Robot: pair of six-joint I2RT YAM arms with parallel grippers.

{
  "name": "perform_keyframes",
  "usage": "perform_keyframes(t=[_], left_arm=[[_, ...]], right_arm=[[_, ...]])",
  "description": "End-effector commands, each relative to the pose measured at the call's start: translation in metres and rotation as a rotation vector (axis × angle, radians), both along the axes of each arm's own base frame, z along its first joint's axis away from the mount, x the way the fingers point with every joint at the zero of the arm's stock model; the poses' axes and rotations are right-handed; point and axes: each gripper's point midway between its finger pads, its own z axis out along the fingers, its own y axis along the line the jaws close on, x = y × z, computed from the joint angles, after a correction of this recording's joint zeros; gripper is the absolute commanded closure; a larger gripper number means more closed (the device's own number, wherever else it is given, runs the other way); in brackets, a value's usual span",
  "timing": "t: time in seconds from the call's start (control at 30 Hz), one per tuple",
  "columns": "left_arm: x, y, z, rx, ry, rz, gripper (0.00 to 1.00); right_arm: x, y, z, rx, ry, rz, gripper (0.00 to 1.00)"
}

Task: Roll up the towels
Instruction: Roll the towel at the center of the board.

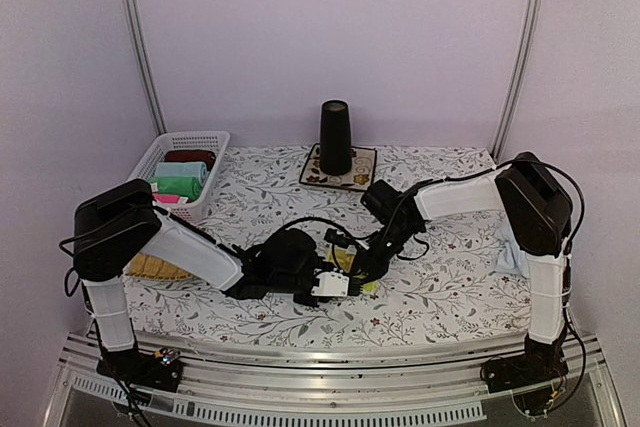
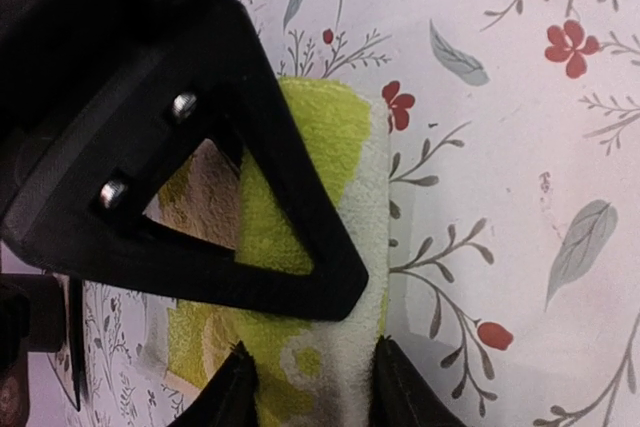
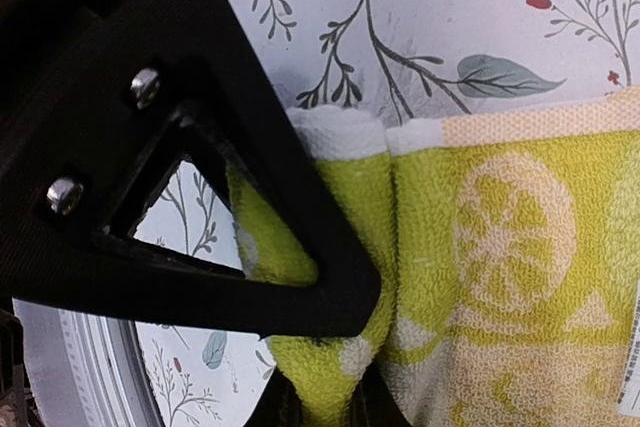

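Between left fingers [image 2: 228, 399]: yellow-green towel [image 2: 330, 137], fold pinched by right fingers [image 3: 283, 412].

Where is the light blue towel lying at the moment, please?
In the top view, the light blue towel lies at the right edge of the table, partly hidden behind the right arm.

Yellow-green towel [image 1: 345, 262] mostly under left arm [image 1: 200, 252], right arm [image 1: 455, 197]; blue towel [image 1: 508, 245] partly behind right arm.
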Motion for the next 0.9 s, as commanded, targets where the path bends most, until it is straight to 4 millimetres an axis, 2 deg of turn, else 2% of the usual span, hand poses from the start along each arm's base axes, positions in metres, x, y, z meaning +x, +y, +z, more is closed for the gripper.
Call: perform_keyframes(t=[0.0, 0.07, 0.13, 0.2, 0.27, 0.3, 0.43, 0.53, 0.63, 0.77, 0.87], left_arm=[[-0.007, 0.013, -0.022, 0.089, 0.025, 0.005, 0.64], [-0.007, 0.013, -0.023, 0.094, 0.026, 0.008, 0.7], [-0.007, 0.012, -0.026, 0.107, 0.035, 0.007, 0.82], [-0.005, 0.01, -0.024, 0.104, 0.033, 0.009, 0.99], [-0.006, 0.009, -0.023, 0.107, 0.041, 0.006, 0.99], [-0.007, 0.011, -0.035, 0.129, 0.062, 0.004, 0.98], [-0.018, 0.012, -0.039, 0.144, 0.123, -0.03, 1.0], [-0.025, 0.014, -0.04, 0.149, 0.205, -0.05, 1.0], [-0.029, 0.016, -0.04, 0.148, 0.293, -0.054, 1.0], [-0.027, 0.015, -0.032, 0.127, 0.385, -0.059, 1.0], [-0.02, 0.012, -0.023, 0.105, 0.469, -0.047, 1.0]], right_arm=[[-0.005, -0.001, -0.008, -0.013, 0.04, 0.001, 0.87], [-0.005, -0.002, -0.009, -0.014, 0.041, 0.001, 0.87], [-0.005, -0.002, -0.009, -0.014, 0.043, 0.002, 0.86], [-0.005, -0.001, -0.008, -0.01, 0.042, 0.004, 0.85], [-0.005, -0.001, -0.008, -0.009, 0.037, 0.006, 0.82], [-0.005, -0.002, -0.007, -0.01, 0.034, 0.006, 0.8], [0.001, -0.005, 0.002, -0.006, -0.011, -0.002, 0.62], [0.013, -0.01, 0.023, 0.014, -0.095, -0.023, 0.44], [0.024, -0.02, 0.047, 0.039, -0.187, -0.048, 0.33], [0.037, -0.037, 0.068, 0.038, -0.333, -0.082, 0.23], [0.043, -0.055, 0.067, 0.007, -0.423, -0.119, 0.19]])
